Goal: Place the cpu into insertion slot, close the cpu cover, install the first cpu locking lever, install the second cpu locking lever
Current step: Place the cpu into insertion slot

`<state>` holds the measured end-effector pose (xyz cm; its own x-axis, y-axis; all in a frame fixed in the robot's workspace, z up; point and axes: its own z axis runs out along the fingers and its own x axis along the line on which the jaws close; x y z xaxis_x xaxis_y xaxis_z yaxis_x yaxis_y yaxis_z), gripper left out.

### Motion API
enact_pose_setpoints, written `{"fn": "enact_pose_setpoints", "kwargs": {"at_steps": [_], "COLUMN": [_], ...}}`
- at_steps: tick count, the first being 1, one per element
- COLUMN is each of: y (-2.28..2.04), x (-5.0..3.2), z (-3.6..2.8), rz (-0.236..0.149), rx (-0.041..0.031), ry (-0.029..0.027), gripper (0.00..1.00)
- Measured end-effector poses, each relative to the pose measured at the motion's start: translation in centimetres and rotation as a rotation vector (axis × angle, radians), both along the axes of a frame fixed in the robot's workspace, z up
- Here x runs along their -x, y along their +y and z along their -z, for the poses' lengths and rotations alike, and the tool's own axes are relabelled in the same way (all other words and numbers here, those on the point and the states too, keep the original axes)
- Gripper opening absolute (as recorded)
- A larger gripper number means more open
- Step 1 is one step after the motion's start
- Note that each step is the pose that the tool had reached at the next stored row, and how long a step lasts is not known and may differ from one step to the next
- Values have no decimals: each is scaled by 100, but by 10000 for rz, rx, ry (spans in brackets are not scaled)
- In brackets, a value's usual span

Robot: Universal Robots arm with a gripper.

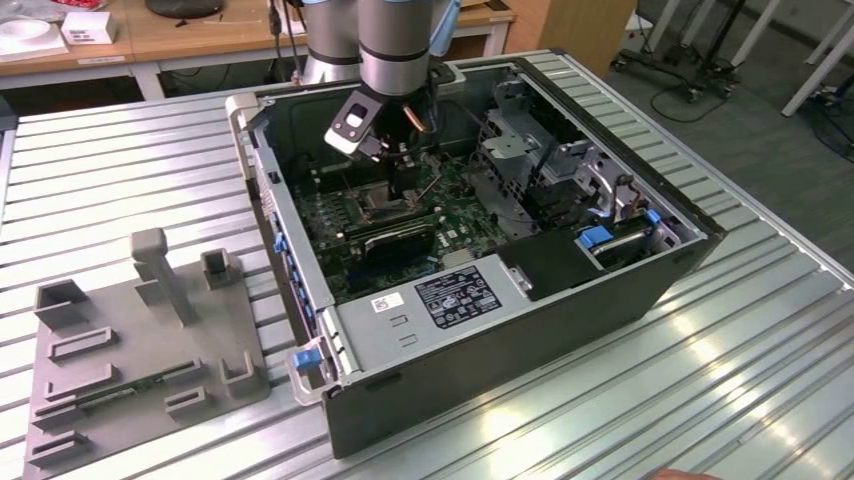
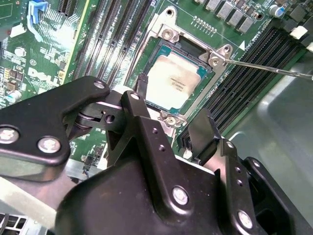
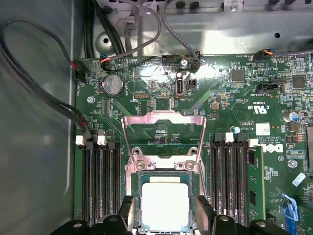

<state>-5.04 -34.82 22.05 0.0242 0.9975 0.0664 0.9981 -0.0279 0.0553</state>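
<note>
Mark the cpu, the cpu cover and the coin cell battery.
cpu (image 3: 165, 205): first wrist view, middle of its metal top.
cpu cover (image 3: 146, 119): first wrist view, open frame's end bar.
coin cell battery (image 3: 112, 84): first wrist view, its face.

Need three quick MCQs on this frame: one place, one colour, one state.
1. Where is the cpu?
A. seated in the socket
B. on the table
C. outside the case

2. What colour is the motherboard?
A. blue
B. green
C. red

3. The cpu cover is:
A. shut over the chip
B. taken off
C. swung open

Key:
1 A, it lies flat in the socket, with the open gripper straddling it.
2 B, the board is green in both wrist views.
3 C, the frame lies back off the socket.
</note>
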Motion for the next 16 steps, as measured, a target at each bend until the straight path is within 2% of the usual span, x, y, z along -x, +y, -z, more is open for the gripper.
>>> {"fn": "enact_pose_setpoints", "kwargs": {"at_steps": [6,13,15,16], "y": [0,0,0,0], "x": [39,43,44,45], "z": [2,1,2,2], "rz": [0,0,0,0], "rx": [0,0,0,0], "ry": [-3,-2,-3,-2], "gripper": [61,61,60,53]}}
